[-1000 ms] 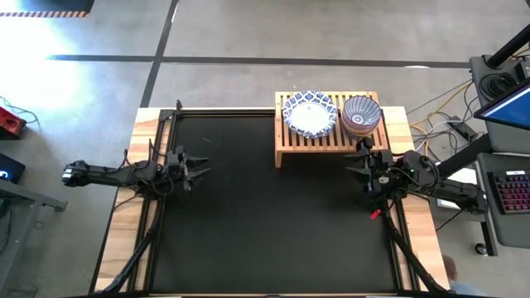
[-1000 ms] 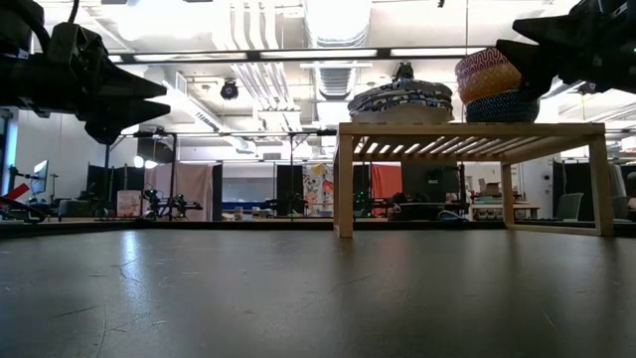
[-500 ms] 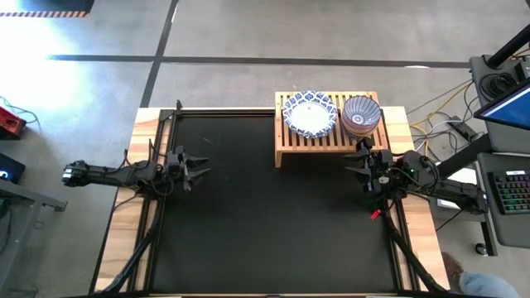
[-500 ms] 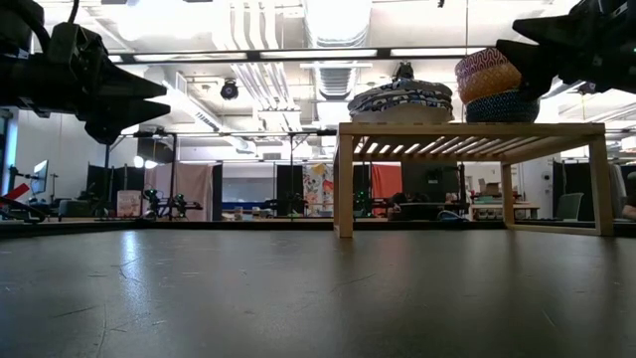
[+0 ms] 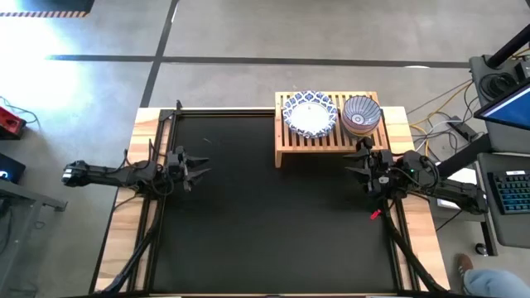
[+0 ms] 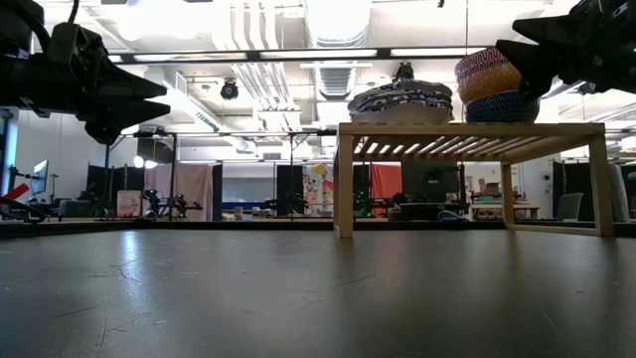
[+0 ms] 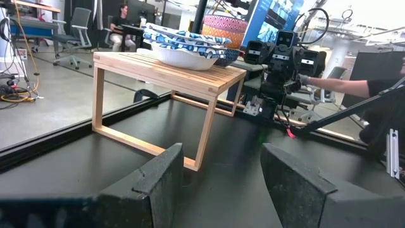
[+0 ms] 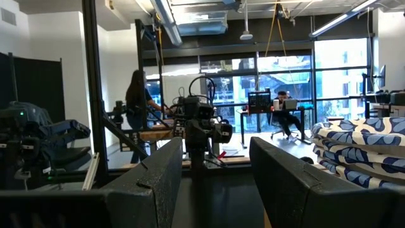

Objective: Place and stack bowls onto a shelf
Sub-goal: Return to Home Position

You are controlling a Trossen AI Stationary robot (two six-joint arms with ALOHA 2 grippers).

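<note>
The light-wood shelf (image 5: 329, 130) stands at the table's far right on its short legs. On its slatted top sit a stack of white bowls with blue-patterned rims (image 5: 309, 114) and, to its right, a stack of smaller patterned bowls (image 5: 361, 114) with a grey-blue one on top. Both stacks show in the low view (image 6: 401, 100) (image 6: 494, 85). My left gripper (image 5: 201, 166) is open and empty at the table's left side, well above the mat. My right gripper (image 5: 354, 159) is open and empty just in front of the shelf's right end.
The black mat (image 5: 265, 215) covers the table between the arms. A keyboard (image 5: 512, 192) and cables lie off the table's right side. A person's shoe (image 5: 464, 266) shows on the floor at the lower right. People sit and stand in the room beyond.
</note>
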